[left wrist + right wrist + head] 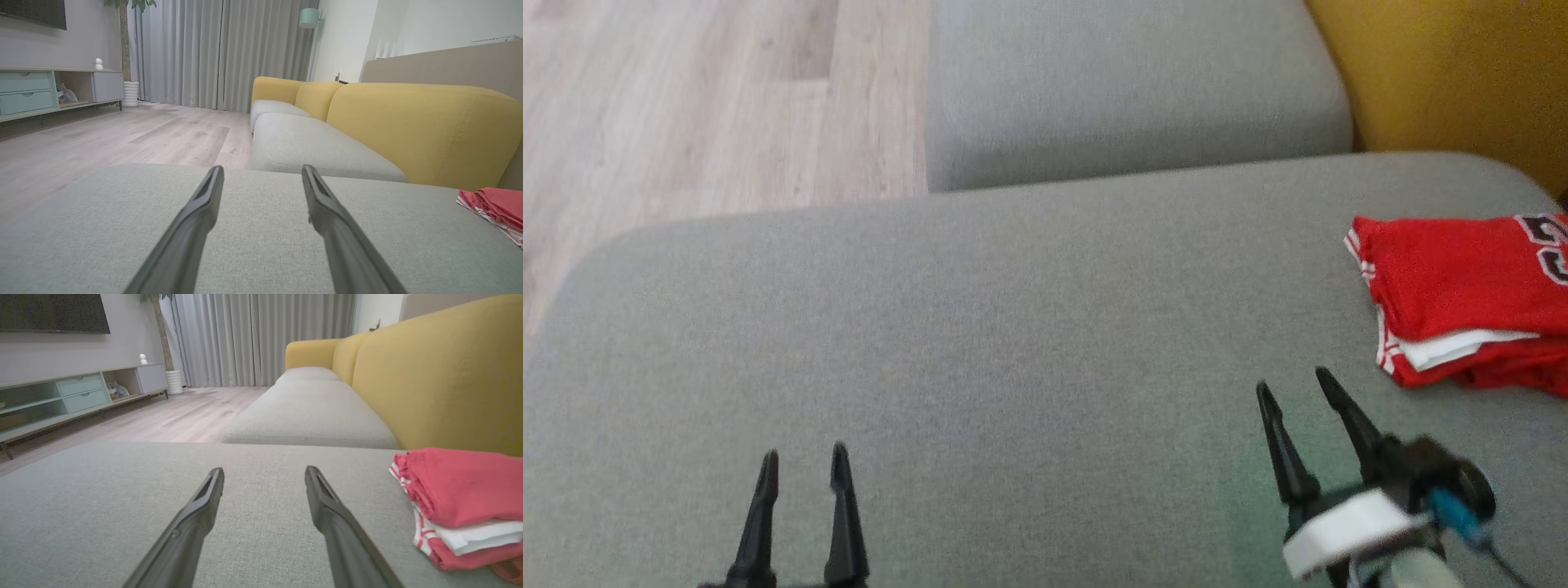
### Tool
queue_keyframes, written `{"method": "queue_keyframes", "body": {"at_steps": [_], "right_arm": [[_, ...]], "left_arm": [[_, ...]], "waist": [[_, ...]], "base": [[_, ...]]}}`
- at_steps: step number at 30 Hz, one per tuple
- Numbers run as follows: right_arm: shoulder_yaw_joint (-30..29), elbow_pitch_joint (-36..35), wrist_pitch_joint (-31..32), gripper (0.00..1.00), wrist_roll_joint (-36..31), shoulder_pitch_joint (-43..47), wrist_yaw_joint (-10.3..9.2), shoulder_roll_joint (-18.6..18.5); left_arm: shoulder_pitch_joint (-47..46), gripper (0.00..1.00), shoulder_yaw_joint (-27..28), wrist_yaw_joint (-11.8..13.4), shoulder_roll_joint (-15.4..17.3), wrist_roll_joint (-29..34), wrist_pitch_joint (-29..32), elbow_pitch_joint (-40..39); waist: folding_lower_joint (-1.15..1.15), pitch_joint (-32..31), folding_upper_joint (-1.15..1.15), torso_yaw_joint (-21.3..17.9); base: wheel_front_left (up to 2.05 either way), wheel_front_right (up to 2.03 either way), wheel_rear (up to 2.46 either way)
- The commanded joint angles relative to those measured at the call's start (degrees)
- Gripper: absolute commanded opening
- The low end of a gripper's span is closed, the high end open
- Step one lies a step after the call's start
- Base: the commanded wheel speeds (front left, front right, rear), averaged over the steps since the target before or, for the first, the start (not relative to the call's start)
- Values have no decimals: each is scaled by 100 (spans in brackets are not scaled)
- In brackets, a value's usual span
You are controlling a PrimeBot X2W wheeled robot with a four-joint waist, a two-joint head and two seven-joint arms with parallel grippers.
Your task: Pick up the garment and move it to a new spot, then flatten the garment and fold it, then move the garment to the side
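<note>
Two grippers, both empty. The left gripper (805, 451) sits at the near left over the big gray cushion (1013, 327), fingers spread with just cushion fabric showing between them. The right gripper (1292, 379) is at the near right, angled a bit leftward, fingers parted too and holding nothing.

The garment (1454, 278) is a red jersey with white trim and some dark lettering. It lies folded in a stack at the right edge of that same cushion, close to the yellow backrest (1445, 73); can't tell if they touch. It's to the right of the right gripper's fingertips and a little farther away, near them but not touching, and well apart from the left gripper. A white layer peeks out between the red folds. There's pale wood floor (686, 98) at the far left.
</note>
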Motion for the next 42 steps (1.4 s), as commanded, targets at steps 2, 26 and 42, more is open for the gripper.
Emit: {"method": "queue_keyframes", "body": {"at_steps": [2, 26, 42], "right_arm": [[-71, -480, -75, 100, -268, 246, -4, 127], [-379, -457, 50, 0, -95, 1115, 0, 399], [-482, -466, 256, 0, 1111, 896, -1, 337]], "left_arm": [[4, 100, 234, 3, -19, 11, -30, -274], [543, 0, 219, -21, 21, -205, 60, 99], [196, 0, 310, -187, 81, -1315, 272, 315]], "waist": [[1, -154, -1, -29], [2, -249, -1, -250], [2, -164, -1, -192]], "base": [[0, 0, 0], [0, 0, 0], [0, 0, 0]]}}
